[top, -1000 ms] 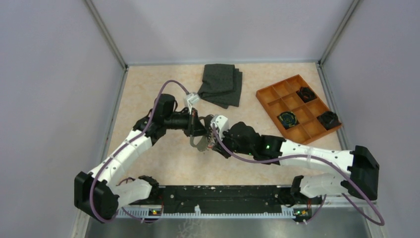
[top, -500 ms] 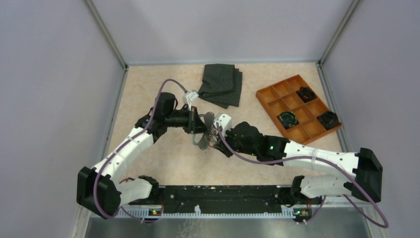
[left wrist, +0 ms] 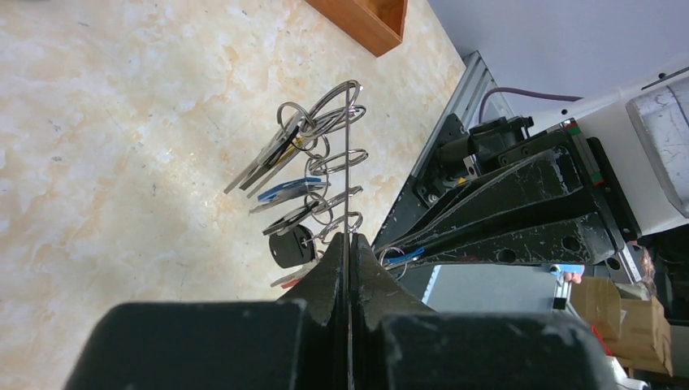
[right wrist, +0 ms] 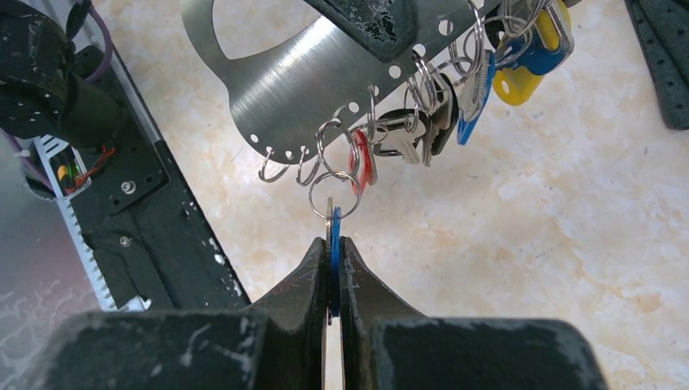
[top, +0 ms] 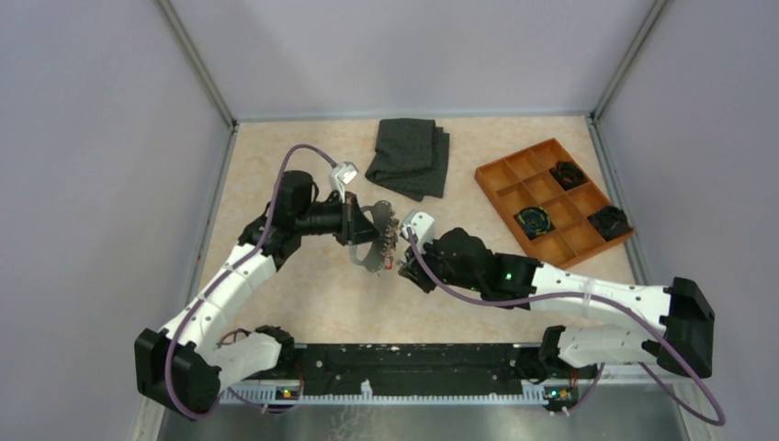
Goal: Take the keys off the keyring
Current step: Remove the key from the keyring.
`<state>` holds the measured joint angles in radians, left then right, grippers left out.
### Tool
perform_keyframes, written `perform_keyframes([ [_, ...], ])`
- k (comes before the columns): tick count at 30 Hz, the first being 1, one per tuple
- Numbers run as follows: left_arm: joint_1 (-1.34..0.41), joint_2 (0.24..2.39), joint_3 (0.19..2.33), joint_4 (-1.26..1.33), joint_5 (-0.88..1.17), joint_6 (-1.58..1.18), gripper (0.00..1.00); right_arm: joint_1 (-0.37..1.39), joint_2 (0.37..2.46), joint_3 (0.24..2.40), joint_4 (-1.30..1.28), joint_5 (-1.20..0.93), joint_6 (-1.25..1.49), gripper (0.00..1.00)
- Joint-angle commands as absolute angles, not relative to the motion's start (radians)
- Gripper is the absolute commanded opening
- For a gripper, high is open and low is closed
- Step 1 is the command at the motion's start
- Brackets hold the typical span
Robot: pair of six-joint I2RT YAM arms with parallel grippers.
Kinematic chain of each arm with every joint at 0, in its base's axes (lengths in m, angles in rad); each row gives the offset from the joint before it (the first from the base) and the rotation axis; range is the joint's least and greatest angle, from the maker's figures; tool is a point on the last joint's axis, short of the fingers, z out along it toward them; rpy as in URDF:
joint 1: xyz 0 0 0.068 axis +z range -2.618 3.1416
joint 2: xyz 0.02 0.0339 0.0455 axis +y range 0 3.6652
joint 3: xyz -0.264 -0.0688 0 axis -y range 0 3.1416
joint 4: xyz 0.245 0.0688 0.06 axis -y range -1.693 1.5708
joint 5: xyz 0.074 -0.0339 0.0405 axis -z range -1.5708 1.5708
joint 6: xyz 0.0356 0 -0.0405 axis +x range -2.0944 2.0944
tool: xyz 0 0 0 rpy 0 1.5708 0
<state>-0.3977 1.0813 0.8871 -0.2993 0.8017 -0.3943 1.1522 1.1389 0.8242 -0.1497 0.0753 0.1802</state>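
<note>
The keyring (right wrist: 301,81) is a curved metal plate with a row of holes along its edge, carrying small wire rings. My left gripper (left wrist: 349,244) is shut on it, and in the left wrist view the keyring (left wrist: 348,162) shows edge-on. Several keys (right wrist: 431,122) with blue, red, yellow and dark heads hang from the rings. My right gripper (right wrist: 333,244) is shut on a blue key (right wrist: 334,260) that hangs from one small ring below the plate. In the top view both grippers meet mid-table, left gripper (top: 363,230) and right gripper (top: 401,262), around the keyring (top: 372,241).
A folded dark grey cloth (top: 409,158) lies at the back centre. An orange compartment tray (top: 514,156) holding black clumps sits at the back right. The black base rail (top: 404,363) runs along the near edge.
Both arms have risen slightly, carrying the keyring with them. Both grips are unchanged.
</note>
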Motion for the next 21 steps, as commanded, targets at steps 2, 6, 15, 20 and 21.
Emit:
perform_keyframes([
  [2,-0.385,1.053,0.932,-0.258,0.829,-0.357,0.00,1.164,1.113,0.821,-0.121,0.082,0.186,0.00],
  [6,-0.388,1.050,0.931,-0.257,0.864,-0.341,0.00,1.164,1.138,0.839,-0.120,0.073,0.178,0.00],
  [15,-0.430,1.055,0.945,-0.318,0.845,-0.267,0.00,1.164,1.189,0.880,-0.112,0.057,0.161,0.00],
  [20,-0.442,1.064,0.946,-0.332,0.834,-0.252,0.00,1.164,1.203,0.893,-0.109,0.053,0.157,0.00],
  [21,-0.444,1.067,0.946,-0.333,0.833,-0.250,0.00,1.164,1.204,0.896,-0.109,0.052,0.156,0.00],
])
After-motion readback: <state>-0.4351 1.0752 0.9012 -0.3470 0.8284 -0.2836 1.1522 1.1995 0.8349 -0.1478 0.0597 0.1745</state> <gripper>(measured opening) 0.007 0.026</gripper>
